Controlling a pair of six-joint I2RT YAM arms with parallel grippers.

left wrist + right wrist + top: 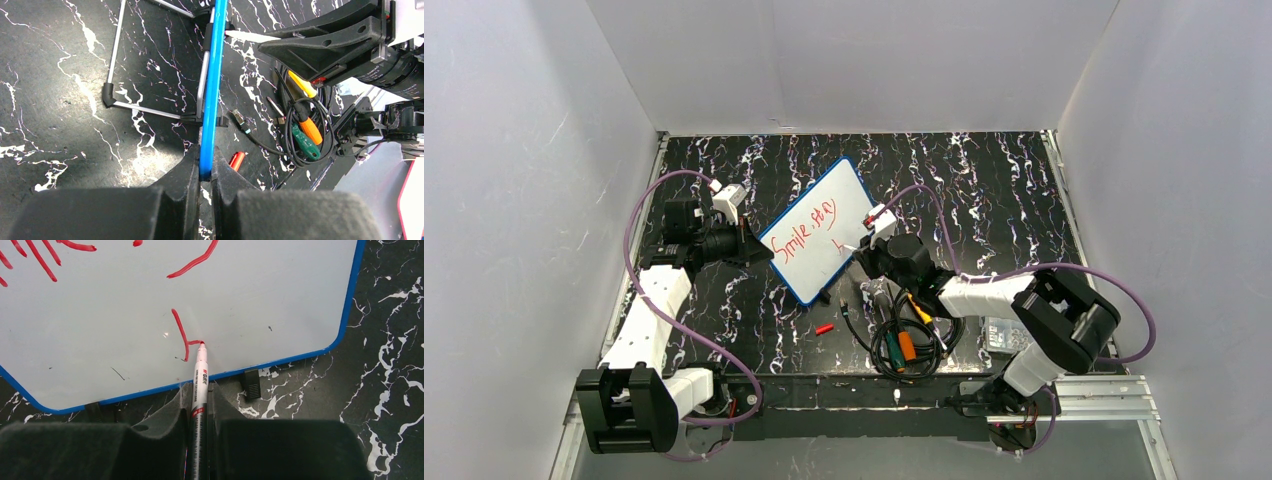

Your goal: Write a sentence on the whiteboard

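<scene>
Right hand (199, 392) pinches the marker (201, 365), tip on the board (809, 272) propped on the worktop (984, 190); left hand (205, 155) clamps its rim. Pressing hard could push the board back, breaking the sentence (796, 238).

Black table (1024, 200), marble-patterned with white veins. Near centre, propped upright on a grey wire stand (150, 111): blue-rimmed whiteboard (819, 240). At 6 o'clock, lying flat, small red cap (824, 328). At 5 o'clock, tangled coil of black cables (929, 345) with an orange-handled tool (907, 345) and a green-handled tool (305, 142) on it. At 4 o'clock, small clear plastic item (1001, 333).
</scene>
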